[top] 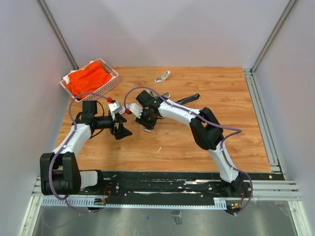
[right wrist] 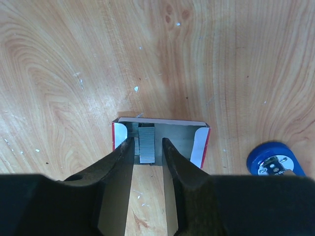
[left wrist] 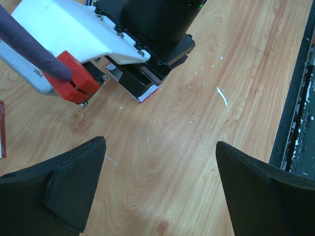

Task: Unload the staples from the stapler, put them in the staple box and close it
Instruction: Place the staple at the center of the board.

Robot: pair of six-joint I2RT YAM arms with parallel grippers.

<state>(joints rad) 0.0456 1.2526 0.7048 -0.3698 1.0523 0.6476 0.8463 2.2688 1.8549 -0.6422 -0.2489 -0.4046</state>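
A short grey strip of staples lies inside a small white box with red sides. My right gripper reaches down into that box, its fingers slightly apart on either side of the strip with a thin gap on each side, so it is open. The stapler's blue end shows at the right edge of the right wrist view. Its black arm lies behind the right arm in the top view. My left gripper hovers wide open over bare wood just left of the box, with nothing between its fingers.
A pink basket holding an orange cloth stands at the back left corner. A small white object lies near the back edge. The two wrists are close together mid-table, with the right arm's red cable clip beside the box.
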